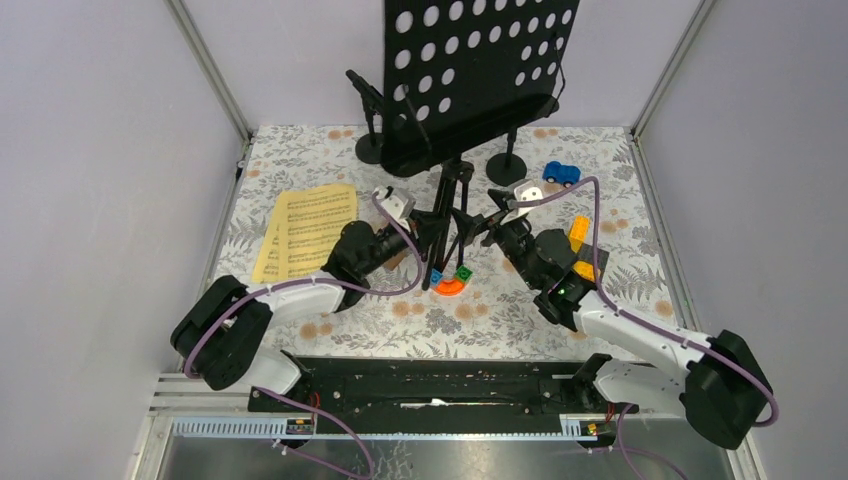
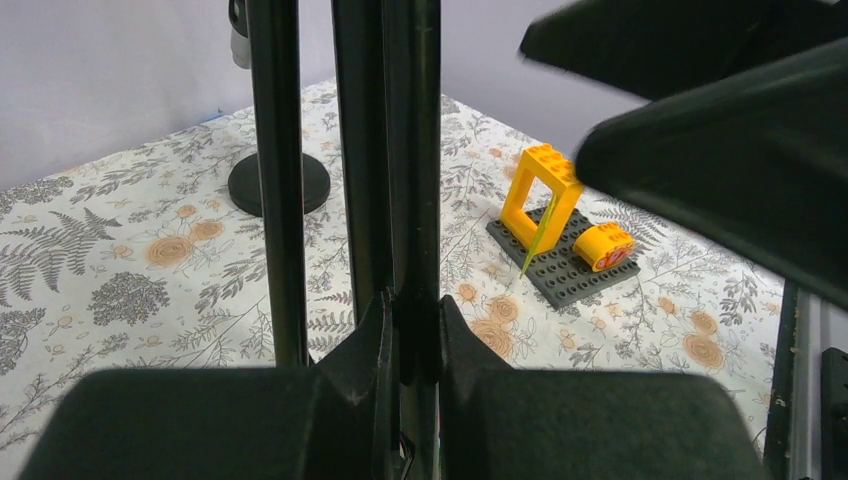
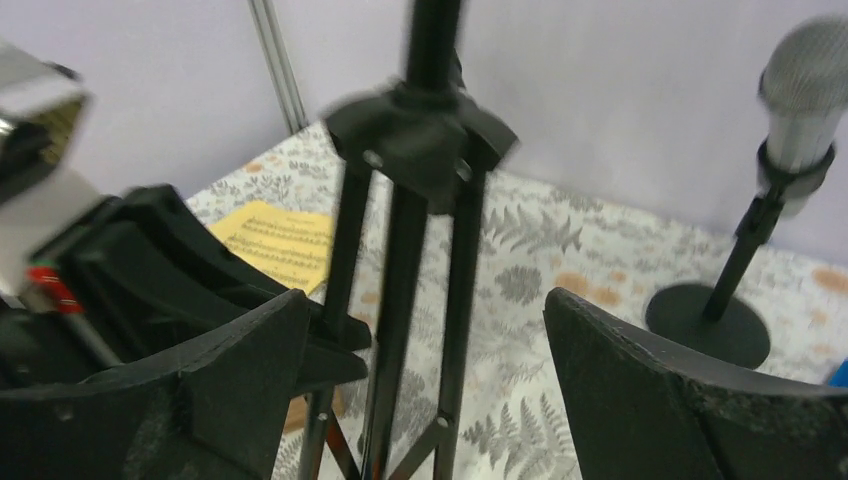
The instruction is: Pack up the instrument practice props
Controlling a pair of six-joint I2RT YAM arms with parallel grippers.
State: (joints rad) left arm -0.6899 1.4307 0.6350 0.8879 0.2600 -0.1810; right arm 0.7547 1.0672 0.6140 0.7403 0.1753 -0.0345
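The black perforated music rack (image 1: 480,70) stands mid-table on its tripod legs (image 1: 448,215). My left gripper (image 1: 424,238) is shut on one tripod leg (image 2: 412,150), which is pinched between its fingertips (image 2: 372,340). My right gripper (image 1: 483,224) is open, and the legs (image 3: 395,300) pass between its spread fingers (image 3: 640,390). The yellow sheet-music pages (image 1: 308,230) lie flat at the left. A black microphone sits in its holder (image 1: 372,118) behind the rack. The silver microphone (image 3: 805,90) stands in the other round-based holder (image 1: 508,166).
A blue toy car (image 1: 561,173) sits at the back right. An orange curved block (image 1: 452,287) with small coloured bricks lies by the tripod feet. A yellow brick frame on a grey plate (image 2: 560,265) is at the right. Cage posts and walls surround the table.
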